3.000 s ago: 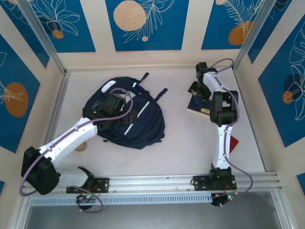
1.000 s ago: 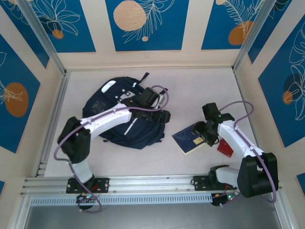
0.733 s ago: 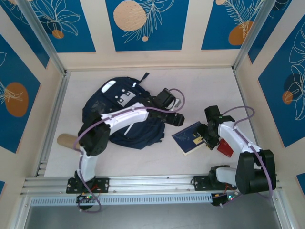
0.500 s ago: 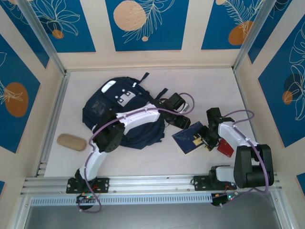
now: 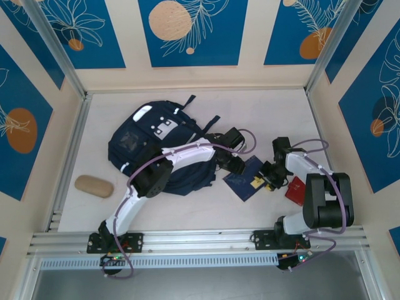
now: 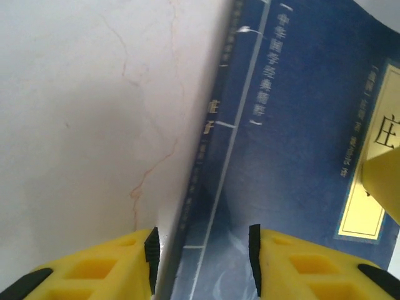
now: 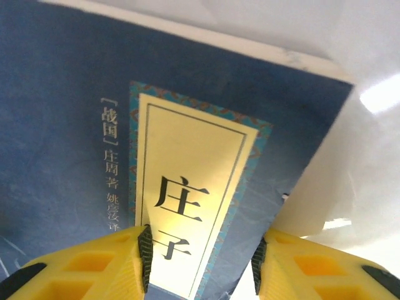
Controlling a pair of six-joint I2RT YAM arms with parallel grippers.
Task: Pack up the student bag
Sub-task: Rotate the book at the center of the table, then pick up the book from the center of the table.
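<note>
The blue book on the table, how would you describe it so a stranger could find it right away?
Find the big navy backpack on the white table. Just right of it lies the blue book, flat. Unlike the smaller red item further right, it is dark blue with a yellow title label.

Left gripper and right gripper spread wide.

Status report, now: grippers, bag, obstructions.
Left gripper open, straddling the blue book's spine edge. Right gripper open over its cover label. Student bag beside, book outside it. Left arm lies across the bag.
</note>
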